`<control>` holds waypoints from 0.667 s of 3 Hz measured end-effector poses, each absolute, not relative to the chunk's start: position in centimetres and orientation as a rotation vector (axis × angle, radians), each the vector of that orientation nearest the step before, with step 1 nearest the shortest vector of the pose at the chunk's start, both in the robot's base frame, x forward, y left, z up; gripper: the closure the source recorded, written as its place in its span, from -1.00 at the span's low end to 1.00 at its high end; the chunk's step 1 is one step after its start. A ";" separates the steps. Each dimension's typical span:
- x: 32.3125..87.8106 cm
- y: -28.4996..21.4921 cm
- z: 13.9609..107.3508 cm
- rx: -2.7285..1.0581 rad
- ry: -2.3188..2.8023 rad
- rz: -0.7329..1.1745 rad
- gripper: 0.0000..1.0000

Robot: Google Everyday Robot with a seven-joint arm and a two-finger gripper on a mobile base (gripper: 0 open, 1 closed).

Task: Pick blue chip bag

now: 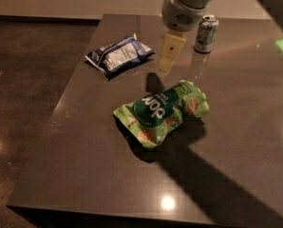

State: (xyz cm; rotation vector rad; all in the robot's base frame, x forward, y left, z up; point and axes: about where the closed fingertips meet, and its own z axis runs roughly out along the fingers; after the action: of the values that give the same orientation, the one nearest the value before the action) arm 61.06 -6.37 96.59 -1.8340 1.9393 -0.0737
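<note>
The blue chip bag [119, 55] lies flat on the dark table [94, 175] at the back left, navy with a white and light-blue panel. My gripper [166, 65] hangs above the table just right of the bag, between it and the can. It holds nothing and is apart from the bag. A larger bright green pouch [161, 110] with a dark green circle lies in the middle of the table, below the gripper.
A green and silver drink can [206, 33] stands upright at the back, right of the gripper. The table's left edge runs close to the blue bag. Dark floor lies to the left. The arm's shadow falls across the table's front right.
</note>
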 end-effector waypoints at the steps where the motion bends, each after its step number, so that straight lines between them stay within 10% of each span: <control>1: 64.3 -3.8 95.3 -1.871 1.926 -0.059 -1.00; 2: 67.4 -1.6 93.6 -1.919 1.926 -0.055 -1.00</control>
State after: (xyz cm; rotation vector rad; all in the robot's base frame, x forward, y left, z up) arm 67.36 -1.60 93.63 -1.9194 1.9262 -0.0547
